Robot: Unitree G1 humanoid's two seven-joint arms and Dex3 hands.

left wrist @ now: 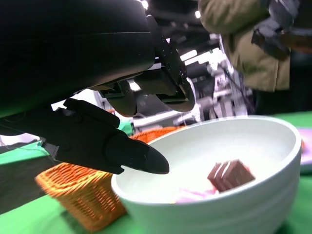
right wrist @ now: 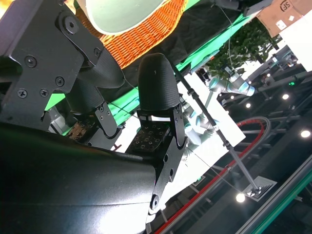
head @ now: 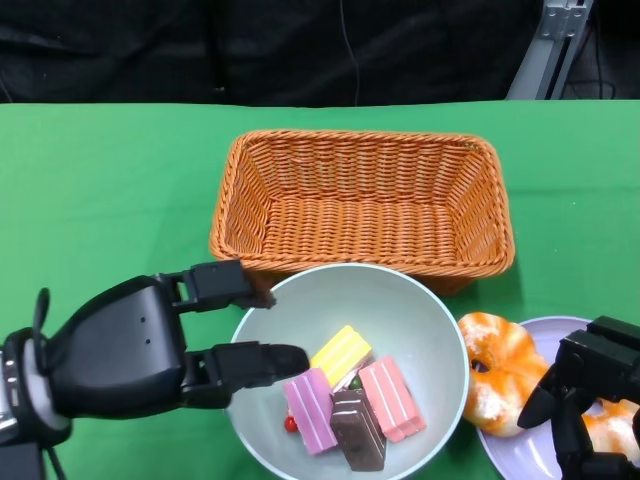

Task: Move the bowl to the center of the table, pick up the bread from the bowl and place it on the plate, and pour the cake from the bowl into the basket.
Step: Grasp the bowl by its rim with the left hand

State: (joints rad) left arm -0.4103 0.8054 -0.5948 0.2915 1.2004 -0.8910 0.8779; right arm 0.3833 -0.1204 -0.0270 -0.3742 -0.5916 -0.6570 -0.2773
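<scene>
A pale bowl stands just in front of the wicker basket and holds yellow, pink and brown cake pieces. My left hand is at the bowl's left rim with its fingers apart: one finger lies by the outer rim and another reaches over the inside. In the left wrist view that hand hovers above the bowl without clamping it. The orange glazed bread lies on the lavender plate. My right hand stays over the plate, holding nothing.
The basket is empty and touches the bowl's far rim. The right wrist view shows the bowl and basket past my fingers. A person stands beyond the table. Green cloth covers the table.
</scene>
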